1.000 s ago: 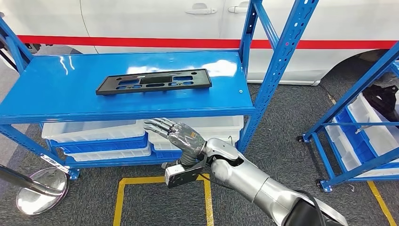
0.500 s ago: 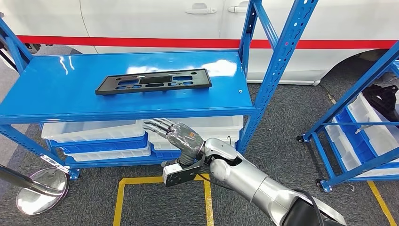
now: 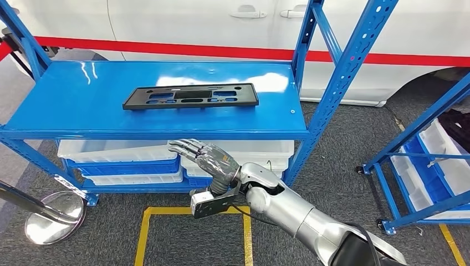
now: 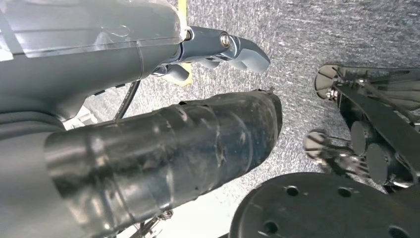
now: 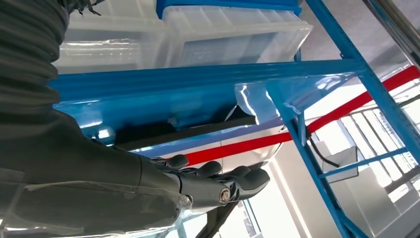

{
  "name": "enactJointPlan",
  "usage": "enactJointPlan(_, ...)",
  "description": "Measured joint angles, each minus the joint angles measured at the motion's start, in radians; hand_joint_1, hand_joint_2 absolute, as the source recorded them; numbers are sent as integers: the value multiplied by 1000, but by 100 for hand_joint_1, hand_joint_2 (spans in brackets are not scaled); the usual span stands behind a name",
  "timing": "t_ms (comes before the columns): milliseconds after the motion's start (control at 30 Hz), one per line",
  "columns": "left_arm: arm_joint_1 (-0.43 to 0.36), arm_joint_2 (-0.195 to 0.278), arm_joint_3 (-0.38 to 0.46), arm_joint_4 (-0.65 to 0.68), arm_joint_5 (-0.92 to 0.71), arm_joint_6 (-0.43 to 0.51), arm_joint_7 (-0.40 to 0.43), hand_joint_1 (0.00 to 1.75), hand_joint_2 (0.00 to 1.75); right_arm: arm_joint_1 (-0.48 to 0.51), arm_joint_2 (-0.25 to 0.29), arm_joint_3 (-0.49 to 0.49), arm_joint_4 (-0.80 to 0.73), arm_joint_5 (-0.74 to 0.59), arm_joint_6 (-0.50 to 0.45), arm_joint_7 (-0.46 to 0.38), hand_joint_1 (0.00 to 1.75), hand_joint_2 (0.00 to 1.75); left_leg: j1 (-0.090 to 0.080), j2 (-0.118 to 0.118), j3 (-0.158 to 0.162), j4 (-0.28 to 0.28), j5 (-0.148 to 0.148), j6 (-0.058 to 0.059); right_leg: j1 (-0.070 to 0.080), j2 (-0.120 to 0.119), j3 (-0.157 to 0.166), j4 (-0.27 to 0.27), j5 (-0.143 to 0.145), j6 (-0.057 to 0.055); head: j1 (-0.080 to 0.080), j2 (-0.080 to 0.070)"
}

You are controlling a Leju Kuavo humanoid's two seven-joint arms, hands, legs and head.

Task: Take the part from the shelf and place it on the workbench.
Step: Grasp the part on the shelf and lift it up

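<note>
I'm on the approach: my right hand (image 3: 208, 160) hangs empty, fingers extended, just below the blue metal shelf's (image 3: 83, 105) front edge. The flat black slotted plastic part (image 3: 191, 96) lies untouched mid-shelf. Next, I judge, the hand must rise over that edge and reach forward.

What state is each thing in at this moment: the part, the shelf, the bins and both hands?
black part: lying flat on the top shelf board, untouched.
blue shelf: standing, the part on top, bins below.
clear bins: stacked under the top board.
right hand: raised in front of the shelf edge, below the part, fingers extended, holding nothing.
left hand: hanging over grey carpet, holding nothing visible; cannot tell if open.
</note>
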Motion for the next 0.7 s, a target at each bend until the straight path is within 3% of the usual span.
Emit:
enactJointPlan(67, 0, -1, -4, 0, 5, 0, 0, 0, 0, -2, 0, 0, 2, 0, 0, 3, 0, 175, 3, -8, 6, 6, -13, -13, -3, 2, 46, -127, 79, 1, 0, 0)
enactJointPlan(100, 0, -1, -7, 0, 6, 0, 0, 0, 0, -3, 0, 0, 4, 0, -1, 4, 0, 175, 2, -12, 6, 11, -19, -21, -3, 4, 65, -175, 96, -2, 0, 0)
enactJointPlan(133, 0, -1, -9, 0, 9, 0, 0, 0, 0, -4, 0, 0, 5, 0, -1, 6, 0, 175, 2, -14, 3, 14, -22, -29, 0, 5, 74, -201, 100, -7, 0, 0)
enactJointPlan(233, 1, -1, -12, 0, 17, -2, -1, 0, 0, -6, 0, 0, 9, 1, -2, 9, 0, 175, 5, -15, 1, 15, -27, -49, 6, 8, 80, -211, 89, -27, 0, 0)
enactJointPlan(300, 2, -2, -13, 1, 20, -3, -2, 0, 0, -10, 0, 0, 9, 2, -2, 9, 0, 175, 8, -12, -15, 56, -49, -58, 3, 8, 93, -220, 86, -41, 0, 0)
enactJointPlan(333, 1, -2, -14, 1, 21, -3, -2, 0, 0, -12, 1, 0, 9, 2, -2, 9, 0, 175, 9, -10, -42, 108, -71, -61, 3, 6, 101, -224, 83, -48, 0, 0)
enactJointPlan(400, 2, -2, -14, 1, 22, -3, -3, 0, 0, -13, 1, 0, 10, 2, -2, 9, 0, 175, 9, -9, -127, 250, -115, -65, 7, 2, 112, -225, 74, -57, -1, 0)
enactJointPlan(433, 2, -2, -15, 1, 23, -3, -3, 0, 0, -12, 1, 0, 11, 2, -2, 9, 0, 175, 9, -9, -163, 300, -119, -65, 10, 1, 118, -224, 68, -60, -1, 0)
enactJointPlan(467, 3, -2, -15, 1, 23, -3, -3, 0, 0, -11, 1, 0, 12, 2, -2, 10, 0, 175, 9, -9, -184, 316, -104, -64, 12, 1, 125, -224, 63, -61, -1, 0)
enactJointPlan(500, 4, -2, -16, 1, 24, -3, -3, 0, 0, -11, 1, 0, 12, 2, -2, 10, 0, 175, 9, -9, -183, 288, -68, -60, 13, 3, 134, -224, 57, -60, -1, 0)
enactJointPlan(567, 6, -2, -19, 1, 26, -3, -3, 0, 0, -12, 2, 0, 13, 2, -6, 12, 0, 175, 6, -9, -138, 159, 23, -49, 16, 4, 153, -225, 42, -57, 0, 0)
enactJointPlan(600, 7, -2, -20, 1, 29, -3, -3, 0, 0, -14, 2, 0, 13, 3, -9, 15, 0, 175, 3, -9, -114, 100, 50, -43, 17, 5, 158, -225, 35, -53, 0, 0)
enactJointPlan(633, 6, -1, -22, 1, 32, -3, -3, 0, 0, -15, 3, 0, 14, 4, -14, 20, 0, 175, -1, -8, -97, 61, 57, -38, 18, 6, 160, -225, 30, -48, 0, 0)
enactJointPlan(700, 6, -1, -27, 1, 43, -2, -2, 0, 0, -18, 3, -1, 16, 8, -25, 31, 0, 175, -6, -9, -86, 38, 44, -31, 19, 5, 159, -229, 26, -38, 0, 0)
